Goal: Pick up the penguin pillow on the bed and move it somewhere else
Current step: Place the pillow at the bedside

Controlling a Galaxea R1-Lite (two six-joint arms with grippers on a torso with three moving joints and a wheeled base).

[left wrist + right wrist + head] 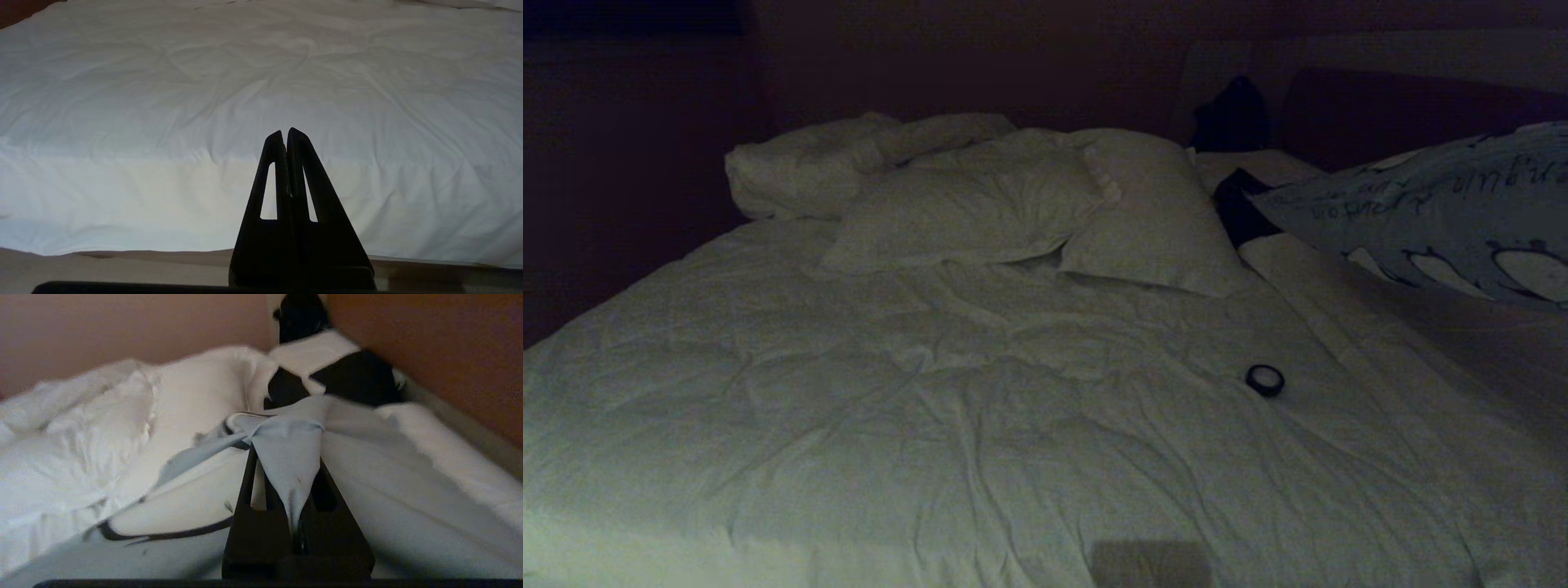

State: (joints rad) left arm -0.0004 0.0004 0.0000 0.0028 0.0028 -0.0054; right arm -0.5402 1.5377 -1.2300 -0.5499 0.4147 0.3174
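The penguin pillow, grey-blue with dark script and black-outlined penguins, hangs raised over the right side of the bed and runs off the head view's right edge. In the right wrist view my right gripper is shut on a pinched fold of the penguin pillow, whose cloth drapes over both fingers. This gripper is outside the head view. My left gripper is shut and holds nothing, parked low by the bed's near edge.
Two plain white pillows and a bunched one lie at the head of the bed. A small black tape roll rests on the duvet. A dark object and a dark cloth sit near the headboard.
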